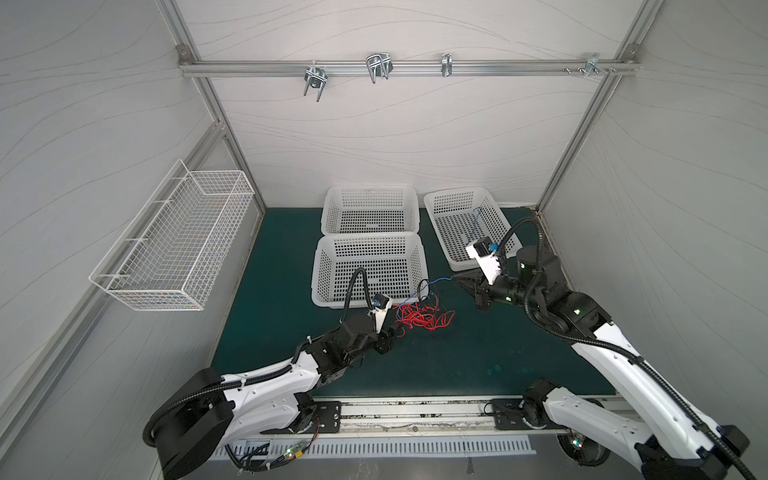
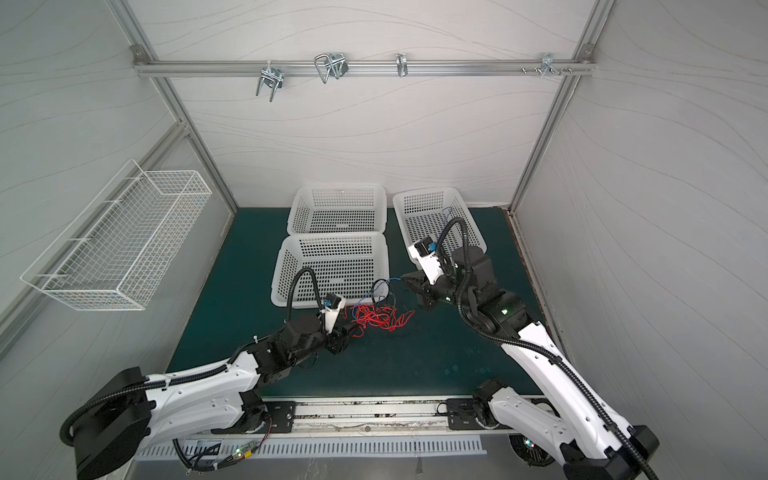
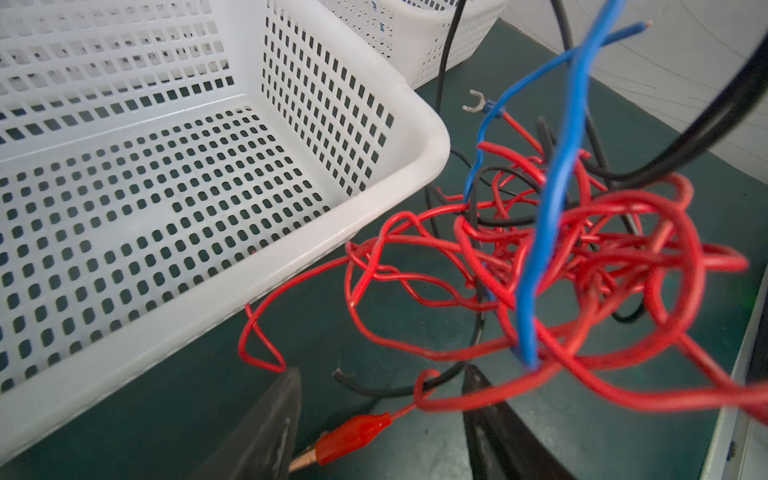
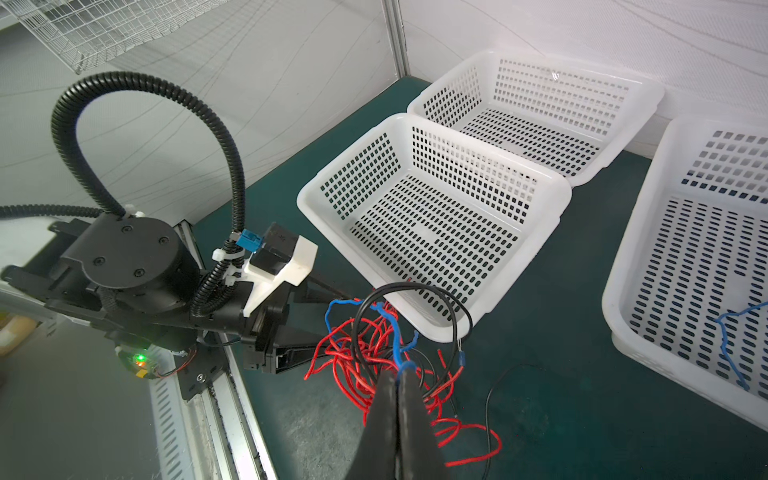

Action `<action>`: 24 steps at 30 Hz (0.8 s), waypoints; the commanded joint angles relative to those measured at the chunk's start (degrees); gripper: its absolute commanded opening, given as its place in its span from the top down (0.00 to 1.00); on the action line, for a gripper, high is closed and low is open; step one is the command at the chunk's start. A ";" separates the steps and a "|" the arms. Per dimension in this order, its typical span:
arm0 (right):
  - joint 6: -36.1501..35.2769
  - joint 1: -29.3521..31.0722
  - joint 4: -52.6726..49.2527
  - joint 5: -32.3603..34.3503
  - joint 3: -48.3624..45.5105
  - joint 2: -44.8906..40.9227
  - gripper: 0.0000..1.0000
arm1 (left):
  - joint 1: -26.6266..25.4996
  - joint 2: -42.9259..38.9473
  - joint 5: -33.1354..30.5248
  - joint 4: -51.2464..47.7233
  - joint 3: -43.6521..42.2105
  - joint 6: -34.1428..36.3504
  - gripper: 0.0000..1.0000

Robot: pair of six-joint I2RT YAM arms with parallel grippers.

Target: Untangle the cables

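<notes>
Tangle: thin red, blue and black flexible cables [image 1: 422,318] are heaped mid-surface, just beside a white perforated plastic basket [image 1: 316,270].
Right gripper [image 4: 397,374]: clenched on a blue cable [image 4: 392,332].
Left gripper [image 3: 385,368]: released beside the heap.
Handling: judged light, limp, snag-prone; a free end is best taken.

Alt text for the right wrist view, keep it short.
The right hand, shut, pinches a blue cable from the tangle of red, blue and black cables on the green mat. The left hand, open, sits beside the tangle, near a white basket.
</notes>
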 commanded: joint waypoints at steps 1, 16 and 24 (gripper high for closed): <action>0.75 -0.33 1.49 -2.17 2.32 -0.67 1.00 | 0.06 1.18 -0.86 7.63 2.80 1.59 0.42; 2.85 -1.26 -1.61 11.59 3.16 -0.39 1.00 | 0.04 2.83 1.72 2.42 3.64 -1.07 1.00; 6.86 -8.11 -6.62 31.00 1.61 0.66 1.00 | 0.08 -3.97 -6.08 -4.54 0.75 -3.65 1.00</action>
